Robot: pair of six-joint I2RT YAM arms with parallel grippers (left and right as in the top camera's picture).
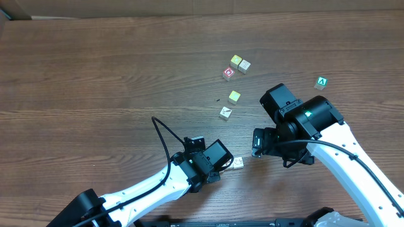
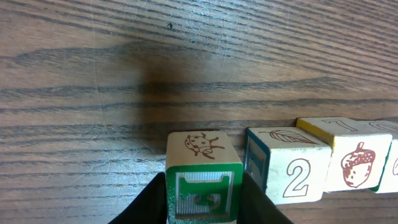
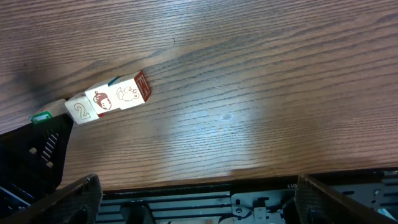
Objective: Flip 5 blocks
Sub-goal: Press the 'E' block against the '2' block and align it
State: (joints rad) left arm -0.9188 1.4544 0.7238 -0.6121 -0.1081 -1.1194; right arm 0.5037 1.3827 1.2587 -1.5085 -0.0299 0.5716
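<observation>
Desk: Four blocks point(image 2: 292, 177) in that row?

Me: Four that I see, side by side near the table's point(image 1: 95, 75) front edge. My left gripper point(image 2: 204, 186) flanks the ladybug block point(image 2: 202, 146) at one end with both fingers. Gripping or just clear, I can't tell. My right gripper point(image 3: 196, 180) hangs beside the row, jaws wide, holding nothing.

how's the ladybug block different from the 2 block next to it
The ladybug block has a green-framed top and sits between the fingers of the left gripper; the 2 block has a blue-framed side, a leaf on another, and stands ungripped in the row. Both are small pale wooden cubes.
</observation>
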